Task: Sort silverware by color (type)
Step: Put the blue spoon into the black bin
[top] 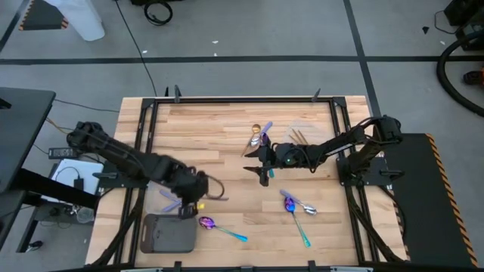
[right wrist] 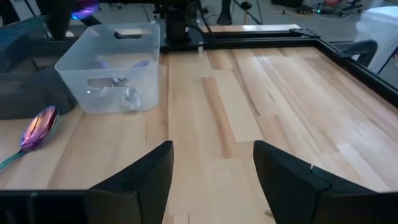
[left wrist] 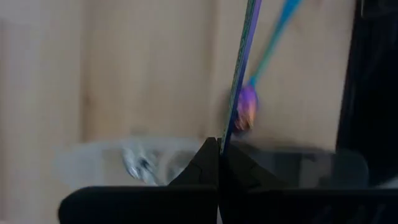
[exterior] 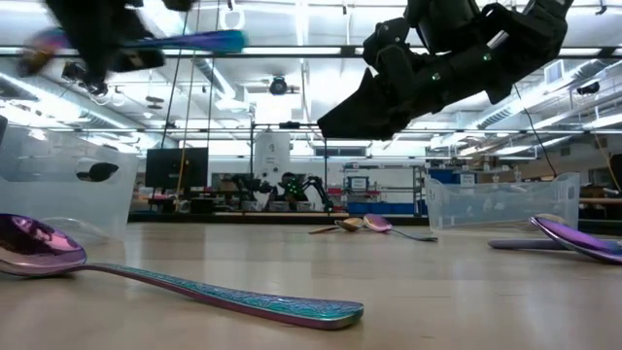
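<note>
Left gripper [left wrist: 219, 163] fingers clench an iridescent utensil's teal handle [left wrist: 241, 68]; the left wrist and low views show this pinch. Right gripper [right wrist: 211, 171] fingers hang released above the table [right wrist: 261, 81].

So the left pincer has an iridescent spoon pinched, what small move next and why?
Probably ease the left pincer, shut on the thin iridescent spoon, over the dark grey tray before releasing. The spoon's far end seems to hang beyond the tray's rim, above another purple spoon on the table. The right pincer hovers open mid-table.
</note>
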Controlling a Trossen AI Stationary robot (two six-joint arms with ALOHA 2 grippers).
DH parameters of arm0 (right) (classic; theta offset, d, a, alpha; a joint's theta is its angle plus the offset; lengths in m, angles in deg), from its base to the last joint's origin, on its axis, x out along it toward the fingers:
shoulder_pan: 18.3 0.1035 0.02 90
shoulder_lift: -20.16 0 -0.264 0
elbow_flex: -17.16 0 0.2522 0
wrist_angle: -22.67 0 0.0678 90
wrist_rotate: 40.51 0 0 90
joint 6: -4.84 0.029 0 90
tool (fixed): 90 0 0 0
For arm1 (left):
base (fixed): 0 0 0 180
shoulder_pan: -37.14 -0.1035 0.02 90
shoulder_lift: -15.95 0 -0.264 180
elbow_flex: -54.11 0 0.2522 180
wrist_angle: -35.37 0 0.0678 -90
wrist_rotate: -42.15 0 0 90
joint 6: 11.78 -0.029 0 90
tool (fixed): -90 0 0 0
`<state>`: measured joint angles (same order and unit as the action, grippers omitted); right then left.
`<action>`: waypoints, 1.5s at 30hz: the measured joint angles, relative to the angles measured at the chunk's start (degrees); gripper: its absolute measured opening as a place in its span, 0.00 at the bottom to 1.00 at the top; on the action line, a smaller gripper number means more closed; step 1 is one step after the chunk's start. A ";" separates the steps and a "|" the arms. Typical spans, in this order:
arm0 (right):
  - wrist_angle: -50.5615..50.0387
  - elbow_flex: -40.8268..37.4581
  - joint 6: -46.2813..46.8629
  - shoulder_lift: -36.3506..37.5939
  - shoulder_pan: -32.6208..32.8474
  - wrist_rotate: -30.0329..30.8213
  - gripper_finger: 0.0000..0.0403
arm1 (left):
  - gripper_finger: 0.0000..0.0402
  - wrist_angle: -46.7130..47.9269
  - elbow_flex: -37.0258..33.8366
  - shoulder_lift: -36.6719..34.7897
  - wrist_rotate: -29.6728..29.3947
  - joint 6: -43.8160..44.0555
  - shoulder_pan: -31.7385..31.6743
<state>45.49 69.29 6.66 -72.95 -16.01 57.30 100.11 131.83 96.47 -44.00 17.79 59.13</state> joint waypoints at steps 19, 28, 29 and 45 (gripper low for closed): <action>-0.51 0.00 1.66 -0.49 -0.03 0.00 0.58 | 0.01 5.59 -0.04 0.00 0.36 17.05 21.22; -0.66 0.00 2.95 -0.49 -0.03 0.00 0.58 | 0.01 6.38 -0.06 0.80 -4.71 19.22 30.44; -0.66 0.00 2.95 -0.49 -0.03 0.00 0.58 | 0.01 6.33 -0.18 1.13 -5.78 18.92 31.21; -0.70 0.00 4.02 -0.49 -0.02 -0.02 0.58 | 0.00 6.27 -0.65 8.13 -6.89 16.23 33.03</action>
<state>44.79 69.29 10.68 -73.44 -16.03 57.28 106.38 131.18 104.61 -50.90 34.02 92.16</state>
